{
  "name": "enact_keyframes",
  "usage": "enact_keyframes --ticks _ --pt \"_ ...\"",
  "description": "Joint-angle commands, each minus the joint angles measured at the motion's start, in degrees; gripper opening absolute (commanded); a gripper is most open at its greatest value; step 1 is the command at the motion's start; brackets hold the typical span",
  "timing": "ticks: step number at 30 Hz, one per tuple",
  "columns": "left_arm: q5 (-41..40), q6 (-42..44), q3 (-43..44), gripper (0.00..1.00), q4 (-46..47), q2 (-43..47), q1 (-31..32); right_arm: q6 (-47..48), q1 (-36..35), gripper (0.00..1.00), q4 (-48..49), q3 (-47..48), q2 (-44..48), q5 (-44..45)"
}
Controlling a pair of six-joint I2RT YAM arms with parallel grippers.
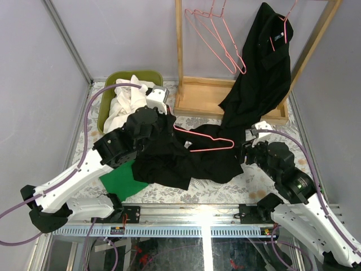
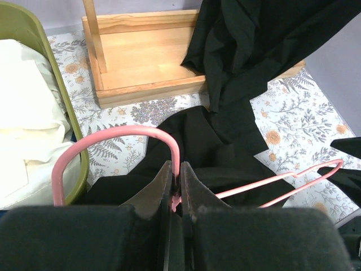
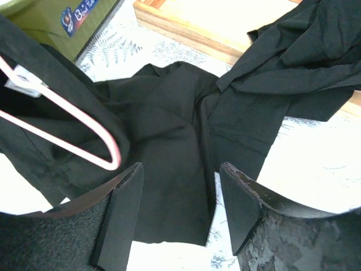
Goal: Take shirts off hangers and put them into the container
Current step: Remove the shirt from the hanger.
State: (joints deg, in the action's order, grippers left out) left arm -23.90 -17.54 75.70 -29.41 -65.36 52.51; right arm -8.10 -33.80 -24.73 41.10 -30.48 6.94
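**Top view:** The left pincer (image 1: 168,120) pinches the hook of a hanger (image 1: 211,140) tangled with a black shirt (image 1: 186,164) that sprawls on the tabletop (image 1: 225,189). Beside them is the container (image 1: 121,76), with a white shirt (image 1: 127,99) already in it. A second black shirt (image 1: 262,73) hangs on the rack (image 1: 225,93) from another hanger (image 1: 289,25), with two bare hangers (image 1: 217,45) alongside. That makes three shirts, four hangers and one container; no blue shirt shows. The job looks about half done, with two black shirts left to free and bin.

**Left wrist view:** The jaws are pressed together on the pink wire just below the hook's curve.

**Right wrist view:** The right pincer (image 3: 180,175) is spread and grips nothing. It hovers over the black shirt on the tabletop, with the hanger's shoulder end just beside one finger.
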Motion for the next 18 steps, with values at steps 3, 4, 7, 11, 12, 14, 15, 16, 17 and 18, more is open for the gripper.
enact_keyframes --ticks 3,4,7,11,12,14,15,16,17,18 --pt "1.83 3.76 -0.82 0.00 6.38 1.76 -0.03 4.58 -0.08 0.66 1.44 1.35 2.36 3.90" --pt "2.28 4.15 -0.76 0.00 6.38 1.65 -0.04 4.40 -0.04 0.66 1.63 1.76 2.87 4.18" --pt "4.29 5.27 -0.67 0.00 6.08 1.22 -0.04 4.95 -0.04 0.66 3.20 2.08 4.67 0.90" --pt "4.69 6.06 -0.69 0.00 5.59 1.06 -0.03 5.90 -0.04 0.67 4.19 1.77 6.74 -4.56" --pt "5.00 6.48 -0.74 0.00 5.55 0.99 0.00 5.74 -0.08 0.67 4.55 1.69 7.11 -5.70" --pt "5.63 7.34 -0.62 0.00 5.30 0.58 -0.02 5.32 -0.04 0.68 5.39 1.82 7.35 -7.33" --pt "5.84 7.55 -0.37 0.00 4.91 0.32 0.01 4.95 -0.10 0.70 5.76 1.98 7.39 -8.22" --pt "6.04 7.72 -0.31 0.00 4.78 0.09 0.03 4.67 -0.07 0.71 6.15 2.25 7.22 -9.74" --pt "6.31 7.90 -0.31 0.00 4.60 -0.07 0.01 4.38 -0.08 0.73 6.51 2.49 6.86 -11.64" --pt "6.84 8.06 -0.27 0.00 4.54 -0.21 -0.03 3.78 -0.09 0.75 6.96 2.76 6.39 -14.50"
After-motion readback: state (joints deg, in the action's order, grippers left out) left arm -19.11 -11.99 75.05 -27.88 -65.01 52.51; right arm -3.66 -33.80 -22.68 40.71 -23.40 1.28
